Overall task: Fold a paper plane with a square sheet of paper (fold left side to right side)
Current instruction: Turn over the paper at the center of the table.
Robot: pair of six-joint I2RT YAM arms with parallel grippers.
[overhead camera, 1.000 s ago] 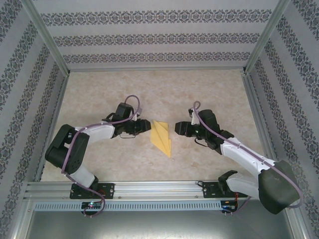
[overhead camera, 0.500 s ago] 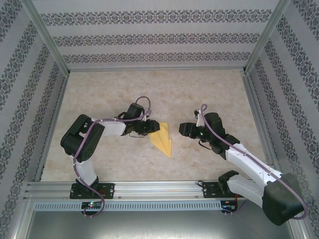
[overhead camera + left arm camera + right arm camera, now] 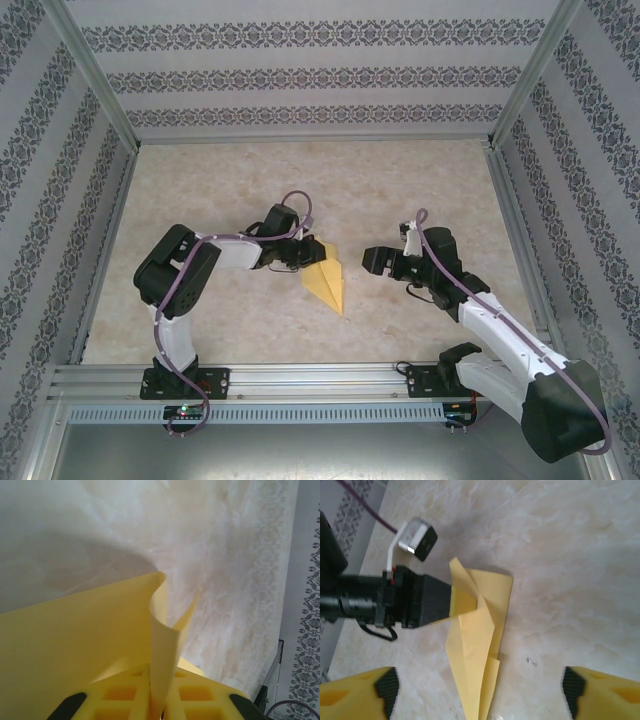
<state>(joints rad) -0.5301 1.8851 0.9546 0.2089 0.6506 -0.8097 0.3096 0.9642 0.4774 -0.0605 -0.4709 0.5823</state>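
The yellow paper [image 3: 328, 277] lies mid-table, folded into a narrow pointed shape with its tip toward the arms. Its left flap [image 3: 162, 645] stands up off the table. My left gripper [image 3: 304, 254] is at the paper's upper left edge, and its yellow fingers [image 3: 125, 695] are shut on that raised flap. In the right wrist view the left gripper [image 3: 432, 602] holds the paper [image 3: 477, 630] where the flap lifts. My right gripper [image 3: 372, 262] hovers just right of the paper, apart from it. Its jaws stand wide open [image 3: 480, 687] with nothing held.
The marble-patterned table [image 3: 420, 190] is walled by metal rails and patterned panels on three sides. A metal rail [image 3: 320, 380] carrying both arm bases runs along the near edge.
My left gripper has slid right onto the paper's left edge and shut on the flap. My right gripper has opened wide and drawn slightly right.
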